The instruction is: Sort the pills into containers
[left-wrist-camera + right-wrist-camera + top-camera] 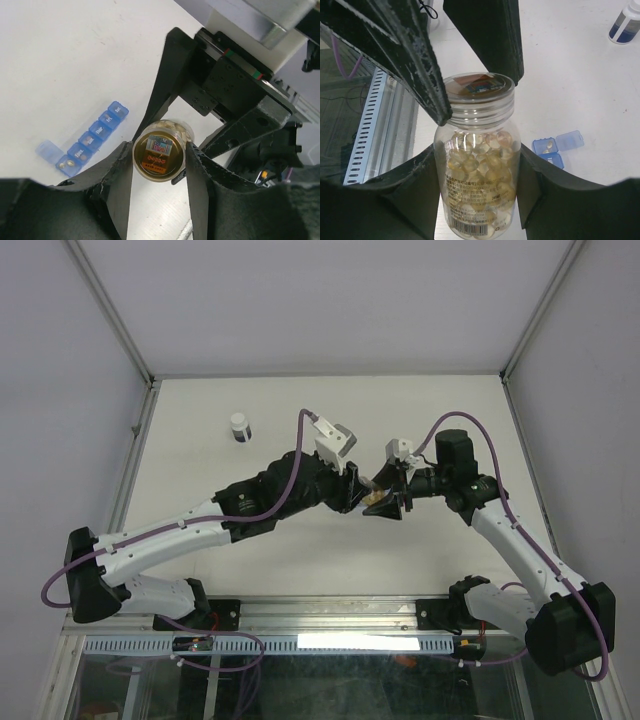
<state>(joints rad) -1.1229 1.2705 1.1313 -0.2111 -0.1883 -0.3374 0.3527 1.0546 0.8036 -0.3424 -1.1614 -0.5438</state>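
Note:
A clear bottle full of amber pills is held off the table, with my right gripper shut on its body. My left gripper meets it from the other side; its fingers press both sides of the bottle's cap. In the top view the two grippers meet at the bottle mid-table. The containers are a blue strip lying on the table below. Its end compartment is open with a few pills inside and shows again in the right wrist view.
A small white-capped vial stands at the back left of the table, also in the right wrist view. A metal rail runs along the near edge.

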